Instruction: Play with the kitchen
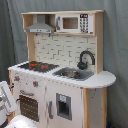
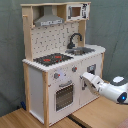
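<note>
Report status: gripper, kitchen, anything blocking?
Gripper at the kitchen front, beside the oven door; finger state unclear. Oven door shut. Nothing between arm and cabinet.

On the kitchen (image 2: pixel 60 65), in the second exterior view, the stovetop (image 2: pixel 52 59) sat left of the sink (image 2: pixel 80 50), faucet (image 2: pixel 74 39) behind it, hood (image 2: pixel 49 20) above, oven door (image 2: pixel 63 96) below.

I can't tell the gripper (image 2: pixel 85 78) finger state in the second exterior view, arm (image 1: pixel 5 102) is cropped at the first exterior view's left, kitchen (image 1: pixel 60 70) base cut off.
</note>
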